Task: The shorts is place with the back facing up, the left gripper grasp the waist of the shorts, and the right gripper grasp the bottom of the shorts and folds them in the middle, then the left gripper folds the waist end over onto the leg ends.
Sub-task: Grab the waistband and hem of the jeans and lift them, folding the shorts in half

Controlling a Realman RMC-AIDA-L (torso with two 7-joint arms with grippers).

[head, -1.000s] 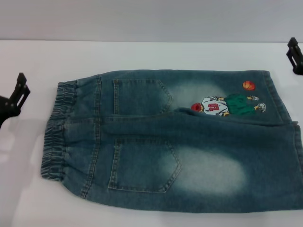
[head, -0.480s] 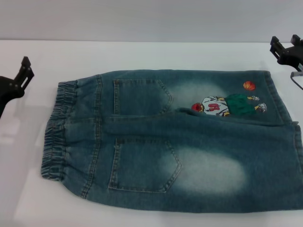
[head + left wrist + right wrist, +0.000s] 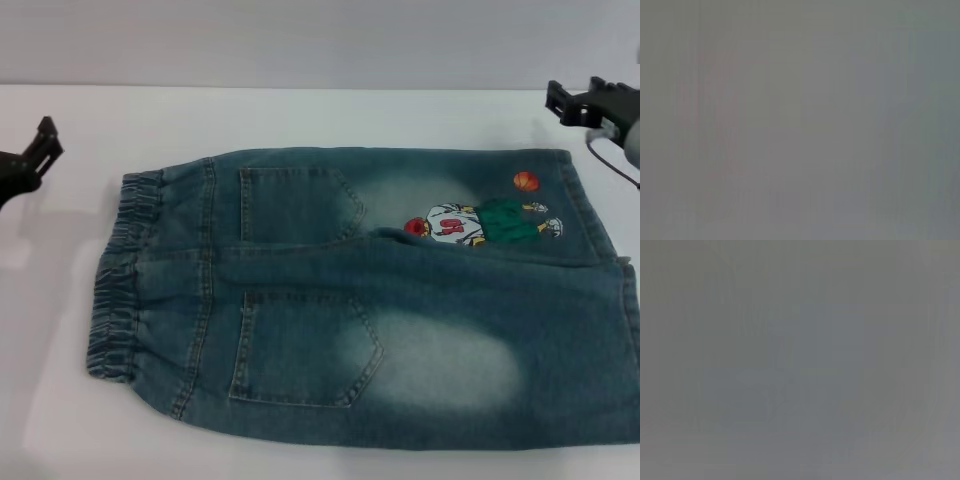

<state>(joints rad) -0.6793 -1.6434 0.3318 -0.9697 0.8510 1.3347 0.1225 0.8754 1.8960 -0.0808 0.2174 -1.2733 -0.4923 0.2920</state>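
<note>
The blue-green denim shorts (image 3: 330, 300) lie flat on the white table (image 3: 300, 115), both patch pockets facing up. Their gathered waist (image 3: 120, 280) points to the left. The bottom of the shorts, with its straight leg ends (image 3: 588, 205), is at the right, close to the cartoon print (image 3: 480, 222). My left gripper (image 3: 35, 155) hovers at the left edge of the head view, beyond and to the left of the waist, clear of the cloth. My right gripper (image 3: 575, 95) stands open and holds nothing, just beyond the far right corner of the hem. Both wrist views are blank grey.
A pale wall runs behind the table's far edge. The nearer leg's hem (image 3: 632, 330) reaches the right edge of the head view. Bare white tabletop (image 3: 60, 400) shows to the left of the waist and along the far side of the shorts.
My right gripper has come in from the right edge, moving left toward the far hem corner. My left gripper has drifted farther left. The shorts have not moved.
</note>
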